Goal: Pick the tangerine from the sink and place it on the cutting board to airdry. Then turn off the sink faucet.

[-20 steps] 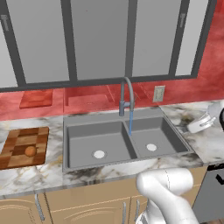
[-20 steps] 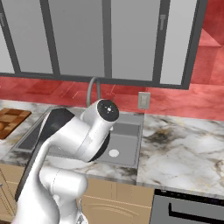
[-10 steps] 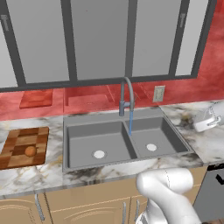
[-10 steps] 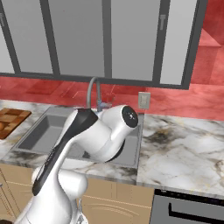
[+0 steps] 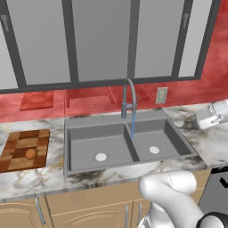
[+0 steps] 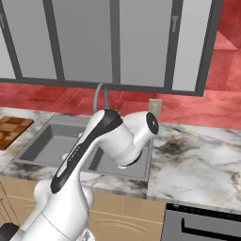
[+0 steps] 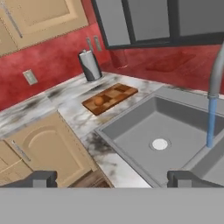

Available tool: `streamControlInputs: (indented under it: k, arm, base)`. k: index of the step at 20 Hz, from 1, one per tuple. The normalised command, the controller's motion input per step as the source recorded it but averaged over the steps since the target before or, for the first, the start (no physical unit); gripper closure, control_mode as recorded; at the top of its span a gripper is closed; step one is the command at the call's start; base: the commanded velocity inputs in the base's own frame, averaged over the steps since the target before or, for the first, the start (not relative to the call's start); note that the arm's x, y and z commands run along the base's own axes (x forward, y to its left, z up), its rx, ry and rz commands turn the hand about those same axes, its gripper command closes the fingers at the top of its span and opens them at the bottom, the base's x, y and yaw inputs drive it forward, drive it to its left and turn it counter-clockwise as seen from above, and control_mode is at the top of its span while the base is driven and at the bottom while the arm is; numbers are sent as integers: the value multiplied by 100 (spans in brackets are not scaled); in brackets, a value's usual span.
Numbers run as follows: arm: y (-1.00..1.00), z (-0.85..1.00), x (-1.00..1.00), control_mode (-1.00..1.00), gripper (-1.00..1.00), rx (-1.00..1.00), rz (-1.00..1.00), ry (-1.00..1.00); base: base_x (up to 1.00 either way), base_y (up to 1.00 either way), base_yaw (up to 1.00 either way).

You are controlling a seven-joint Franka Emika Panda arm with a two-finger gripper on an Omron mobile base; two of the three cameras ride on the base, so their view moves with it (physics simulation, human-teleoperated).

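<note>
The tangerine (image 5: 30,154) lies on the checkered cutting board (image 5: 18,144), left of the sink (image 5: 84,133) on the marble counter. Water runs in a thin blue stream from the tall gooseneck sink faucet (image 5: 129,91) into the right basin. My white hand (image 5: 213,115) hovers over the counter to the right of the sink, well away from the faucet. In the hand view my gripper (image 7: 113,179) is open with nothing between its tips; it looks back across the sink (image 7: 131,131) towards the cutting board (image 7: 116,94) with the tangerine (image 7: 99,100), and the faucet (image 7: 216,70) stands at the right edge.
A reflection of the cutting board (image 5: 37,100) shows in the back wall, left of the faucet. A wall outlet (image 5: 161,95) sits right of it. A grey canister (image 7: 90,65) stands beyond the cutting board. A dark stove (image 6: 202,221) borders the counter on the right.
My hand has swung further right over the counter, away from the sink. The tangerine stays on the cutting board and the water keeps running.
</note>
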Motion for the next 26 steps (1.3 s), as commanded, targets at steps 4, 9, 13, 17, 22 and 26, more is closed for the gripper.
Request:
streamControlInputs:
  k: [4,9,13,17,22,26]
  arm:
    - [0,0,28,-100,-100,10,9,0]
    - [-1,0,15,-100,-100,10,10,0]
    - [0,0,11,-100,-100,10,8,0]
    - [-2,0,9,-100,-100,10,6,0]
    - [0,0,14,-100,-100,11,7,0]
    - [0,0,7,-100,-100,8,7,-1]
  base:
    - [0,0,0]
    - [0,0,0]
    - [0,0,0]
    - [0,0,0]
    - [0,0,0]
    - [0,0,0]
